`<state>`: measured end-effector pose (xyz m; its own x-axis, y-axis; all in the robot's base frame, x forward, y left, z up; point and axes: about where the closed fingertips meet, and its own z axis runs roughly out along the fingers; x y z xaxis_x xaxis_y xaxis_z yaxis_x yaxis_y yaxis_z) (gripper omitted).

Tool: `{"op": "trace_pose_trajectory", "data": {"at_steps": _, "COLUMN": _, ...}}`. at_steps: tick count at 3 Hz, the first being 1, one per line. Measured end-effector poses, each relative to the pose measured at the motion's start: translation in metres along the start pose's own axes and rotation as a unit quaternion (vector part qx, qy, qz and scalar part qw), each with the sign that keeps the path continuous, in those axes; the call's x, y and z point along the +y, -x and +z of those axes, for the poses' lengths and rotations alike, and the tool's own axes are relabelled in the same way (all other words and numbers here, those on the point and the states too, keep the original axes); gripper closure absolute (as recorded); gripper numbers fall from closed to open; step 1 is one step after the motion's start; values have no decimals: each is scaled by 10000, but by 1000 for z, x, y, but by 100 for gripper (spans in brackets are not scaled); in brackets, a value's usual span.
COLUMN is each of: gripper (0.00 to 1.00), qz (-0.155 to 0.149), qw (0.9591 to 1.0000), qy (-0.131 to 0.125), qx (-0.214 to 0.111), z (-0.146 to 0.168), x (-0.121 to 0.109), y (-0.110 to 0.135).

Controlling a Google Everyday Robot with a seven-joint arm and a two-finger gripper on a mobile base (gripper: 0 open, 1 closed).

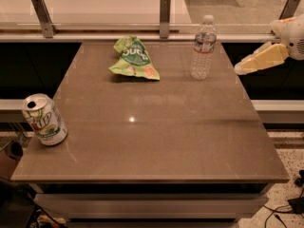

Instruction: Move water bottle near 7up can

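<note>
- Upright at the far right of the worktop [156, 141]: 1 water bottle [203, 49], white cap on.
- At the near left corner, well apart from it: 7up can [44, 119], standing.
- Flat at the far side, left of the bottle: green and white snack bag [133, 58].
- Off the right edge, near the bottle, not touching: gripper [241, 69]; fingers apart.

Brown glossy rectangular surface [156, 146]. Crumpled green-and-white foil snack bag [134, 59] lies flat on the surface, rear centre. Grey metal upright bracket [165, 15] stands just behind the surface's rear edge.
</note>
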<state>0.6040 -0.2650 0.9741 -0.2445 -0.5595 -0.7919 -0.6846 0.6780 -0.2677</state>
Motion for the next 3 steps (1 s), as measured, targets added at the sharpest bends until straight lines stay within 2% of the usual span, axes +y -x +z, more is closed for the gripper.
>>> {"op": "trace_pose_trajectory", "data": {"at_steps": 1, "gripper": 0, "qz": 295, "qw": 9980, "qy": 83, "qx": -561, "z": 26, "x": -11, "y": 4}}
{"op": "trace_pose_trajectory", "data": {"at_steps": 3, "gripper": 0, "qz": 650, "qw": 9879, "qy": 409, "qx": -1351, "z": 78, "x": -23, "y": 27}}
